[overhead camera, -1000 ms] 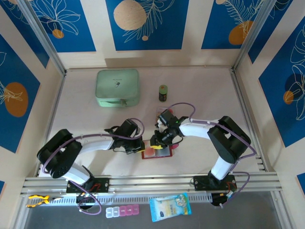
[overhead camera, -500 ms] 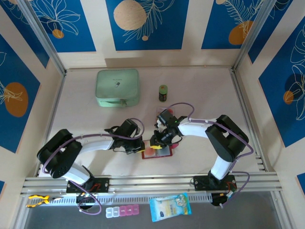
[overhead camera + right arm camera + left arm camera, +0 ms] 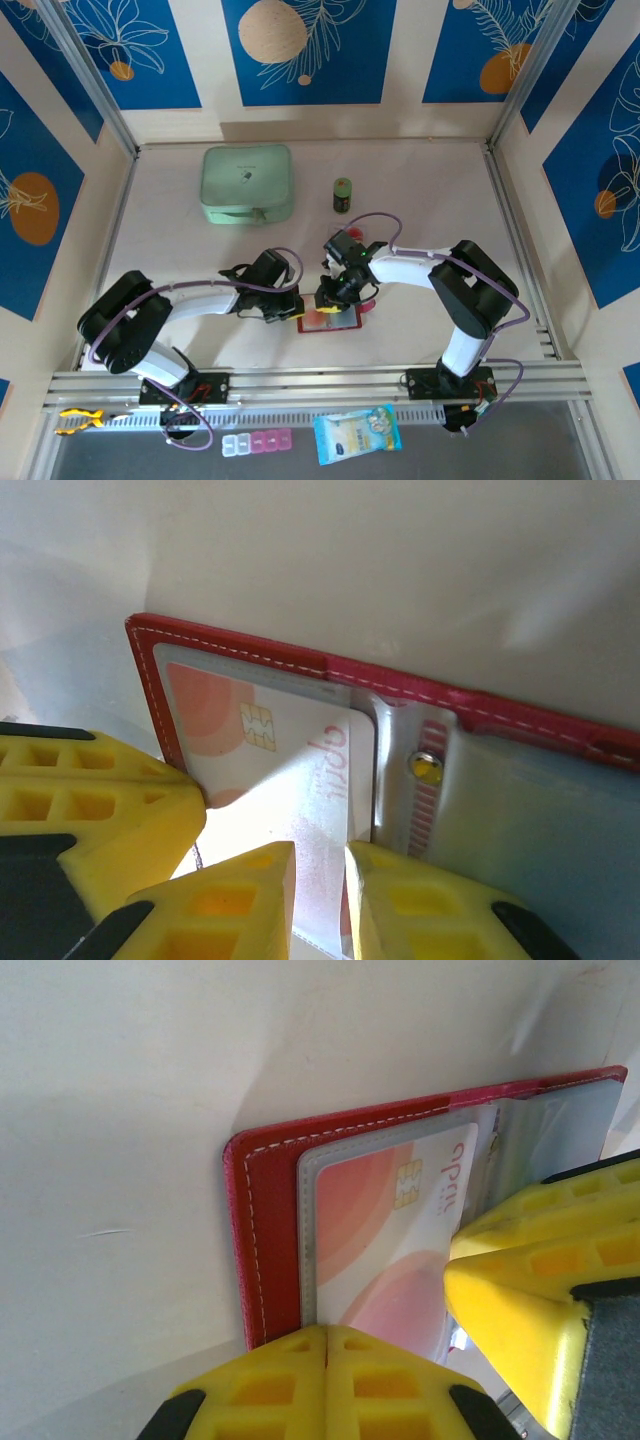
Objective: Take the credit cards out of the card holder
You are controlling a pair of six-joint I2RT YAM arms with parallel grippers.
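Observation:
The dark-red card holder (image 3: 336, 321) lies open on the table between both grippers. In the left wrist view the card holder (image 3: 265, 1220) shows a whitish credit card (image 3: 380, 1230) with orange-pink circles and a chip inside a clear sleeve. My left gripper (image 3: 327, 1345) is shut, its tips pressing on the holder's near edge, and it sits at the holder's left side (image 3: 299, 306). My right gripper (image 3: 320, 880) stands narrowly open, its tips resting over the same card (image 3: 290, 750), beside the snap (image 3: 425, 768). From above, the right gripper (image 3: 328, 298) is over the holder's far edge.
A mint-green zip case (image 3: 247, 184) and a small dark jar (image 3: 342, 195) stand at the back of the table. A pill organiser (image 3: 257, 442), a blue packet (image 3: 357, 432) and a yellow toy (image 3: 80, 418) lie by the front rail. Panel walls close in both sides.
The right wrist has drifted slightly to the left over the holder. The left arm and the holder have stayed put.

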